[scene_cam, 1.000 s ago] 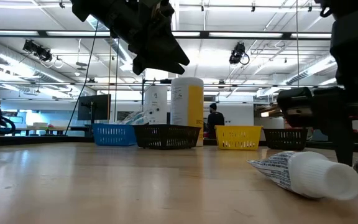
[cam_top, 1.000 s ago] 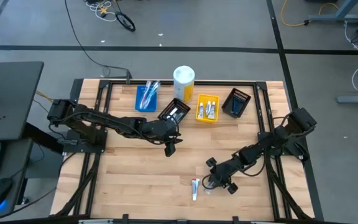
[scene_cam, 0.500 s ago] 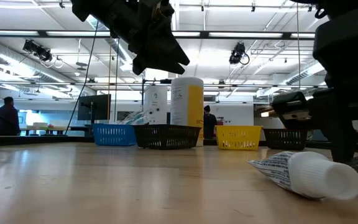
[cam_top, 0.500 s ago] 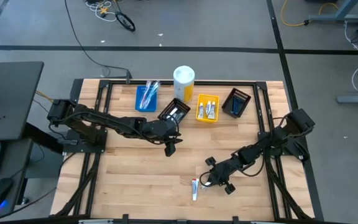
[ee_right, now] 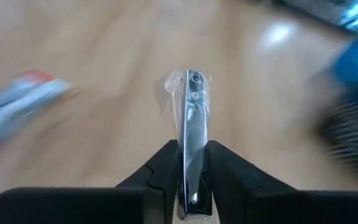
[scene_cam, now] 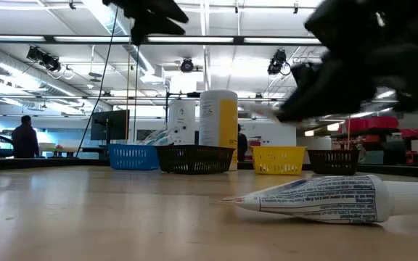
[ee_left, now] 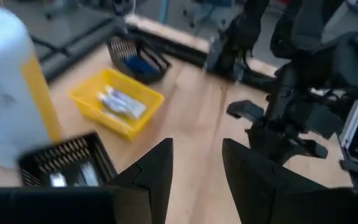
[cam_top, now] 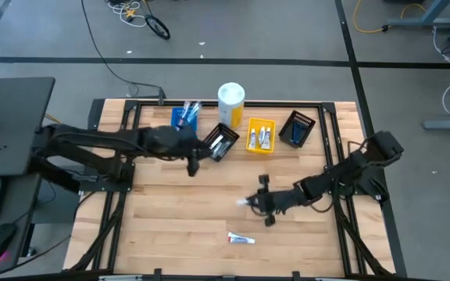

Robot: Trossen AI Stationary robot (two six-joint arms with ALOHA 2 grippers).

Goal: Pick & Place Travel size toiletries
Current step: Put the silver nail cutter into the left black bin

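My right gripper [cam_top: 255, 201] hovers over the middle right of the table, shut on a thin silver toiletry in a clear wrapper [ee_right: 193, 118]. A white tube with blue and red print [cam_top: 241, 238] lies flat on the wood near the front edge, its cap toward the right in the low view [scene_cam: 325, 199]. My left gripper [cam_top: 192, 165] hangs open and empty in front of the black bin [cam_top: 221, 142]; its wrist view shows the gap between its fingers [ee_left: 196, 146]. My right gripper pinches the silver item between its two fingers [ee_right: 163, 168], on the item's narrow edges near its rear end [ee_right: 193, 163]. The rest sticks out forward past the fingertips, its broad face toward the wrist camera. It is lifted clear of the table, with the wrapper loose around it.
Along the far edge stand a blue bin with toothbrushes [cam_top: 183, 119], a tall white-and-yellow cylinder [cam_top: 231, 104], a yellow bin with tubes [cam_top: 260, 138] and a second black bin [cam_top: 298, 127]. Bare wood lies between the two arms.
My right gripper has shut on the silver item, risen and swung toward the table's far left with it, tipping flatter. The tube beside it has turned about on the table, from lying near-to-far to lying left-to-right. My left gripper has drawn up and back toward the far left.
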